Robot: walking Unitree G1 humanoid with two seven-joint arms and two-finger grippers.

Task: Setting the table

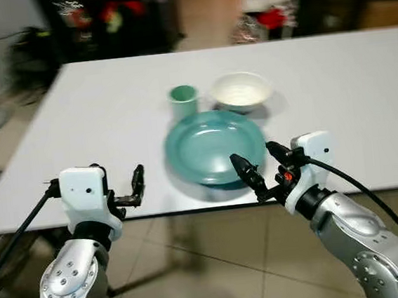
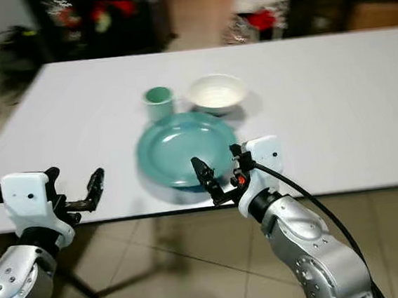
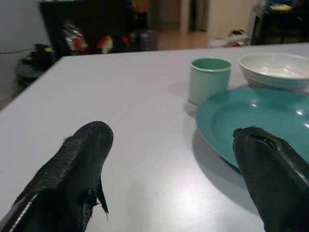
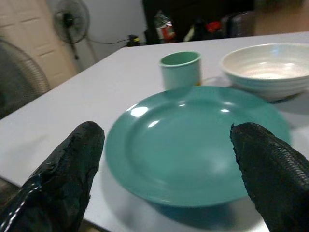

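From my left eye, the setting looks partly laid: a teal plate (image 1: 215, 146) sits near the front edge of the white tabletop (image 1: 77, 125), with a teal cup (image 1: 184, 101) just behind it on my left and a white bowl (image 1: 242, 90) just behind it on my right. I judge I am at the approach to the plate, or just clear of it (I cannot say which). My right tool (image 1: 260, 164) hangs well above the plate's near rim, fingers spread wide and holding nothing. My left tool (image 1: 126, 187) hovers over the tabletop's front edge, apart from the plate; its spread is hard to read here.

From my right eye the layout is the same, the right tool's fingertips (image 2: 200, 168) well above the plate's near rim, not touching it.

My left wrist shows its two fingers (image 3: 72, 169) wide apart and empty, well above bare tabletop, with the plate's rim beyond one of them.

My right wrist shows its fingers (image 4: 72, 164) wide, framing the plate without closing on it. A next move on the plate would call for one finger under the rim, which lies close to the tabletop.
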